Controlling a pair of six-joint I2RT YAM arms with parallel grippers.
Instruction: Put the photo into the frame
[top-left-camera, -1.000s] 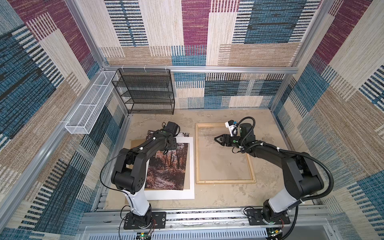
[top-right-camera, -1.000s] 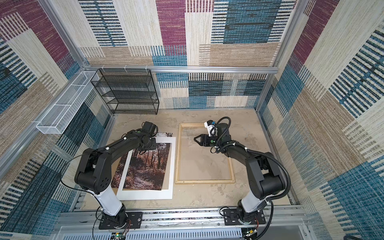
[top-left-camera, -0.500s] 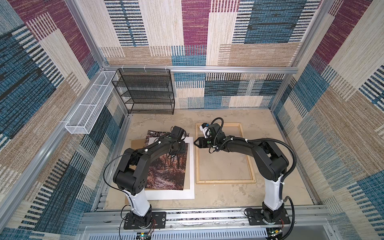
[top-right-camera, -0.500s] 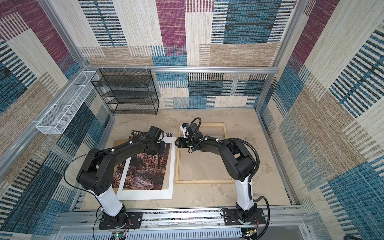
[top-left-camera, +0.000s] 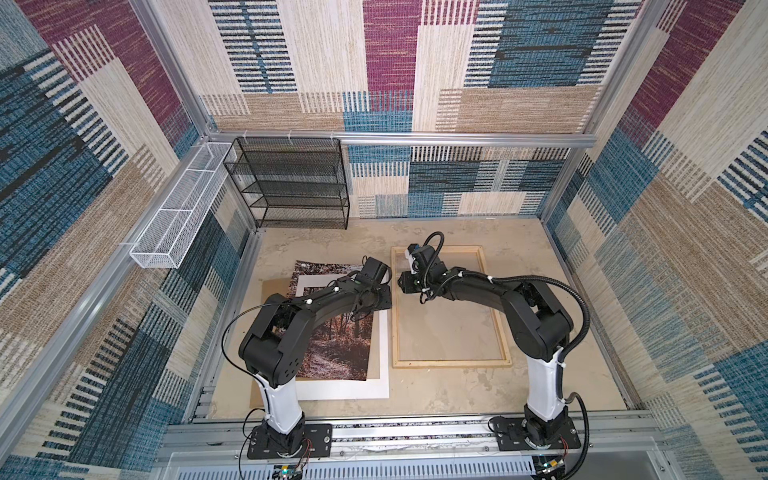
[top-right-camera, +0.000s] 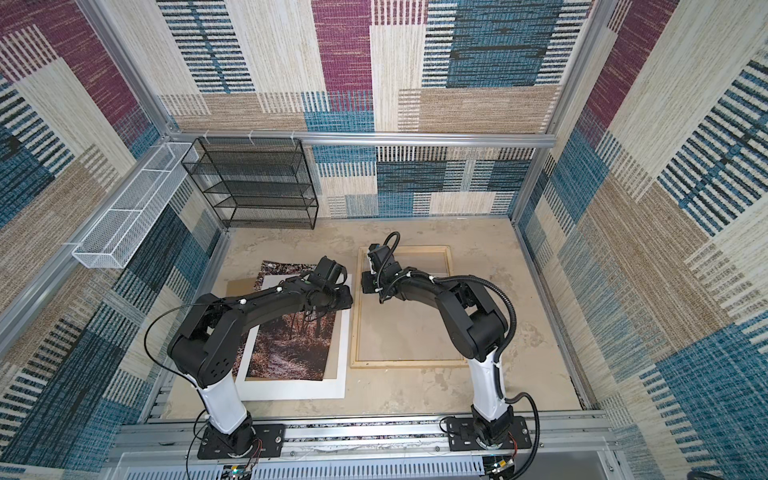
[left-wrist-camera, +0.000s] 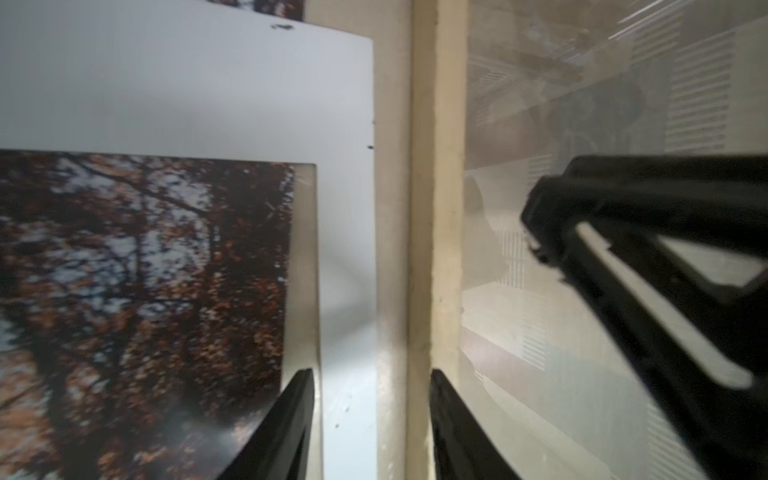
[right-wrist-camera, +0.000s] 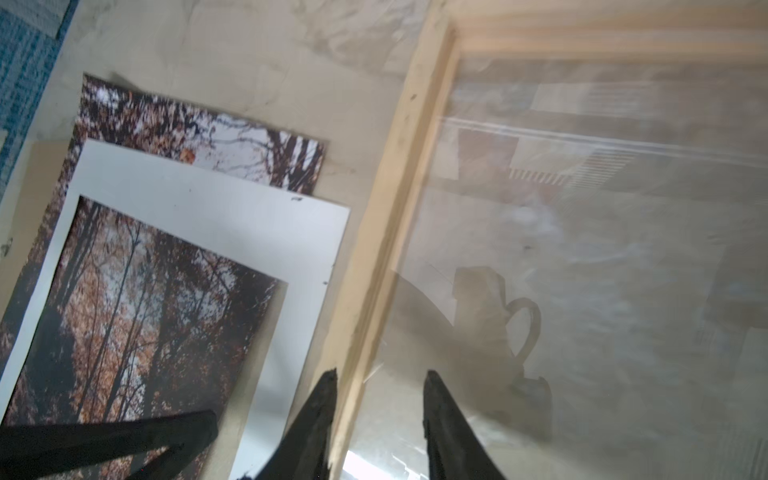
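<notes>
The photo (top-left-camera: 336, 353) is found on the left part of the surface (top-left-camera: 575, 380), face up and slightly askew. It is laid under a white mat (top-left-camera: 345, 390), so that the autumn trees are seen through the window of the mat, and its far end is left uncovered beyond the mat. A brown board (top-left-camera: 274, 286) is seen under both. The frame (top-left-camera: 453, 362) is laid flat just beside the mat, on the right of it, and only the surface is seen through its clear pane (right-wrist-camera: 582, 249). In both top views the two hands are brought close together at the far part of the left strip of the frame. The left hand (left-wrist-camera: 371, 374) is held over the right edge of the mat; its jaws are kept moderately apart and nothing is gripped, and between them the mat edge and the wooden strip are seen. The right hand (right-wrist-camera: 381, 374) is placed over the same strip with one finger on each side of it; a gap is seen between the strip and the inner finger (right-wrist-camera: 440, 415), so the strip is not clamped. Whether the outer finger (right-wrist-camera: 316, 415) is touching the wood cannot be told. A black wire shelf (top-left-camera: 291, 183) is stood at the far wall.
</notes>
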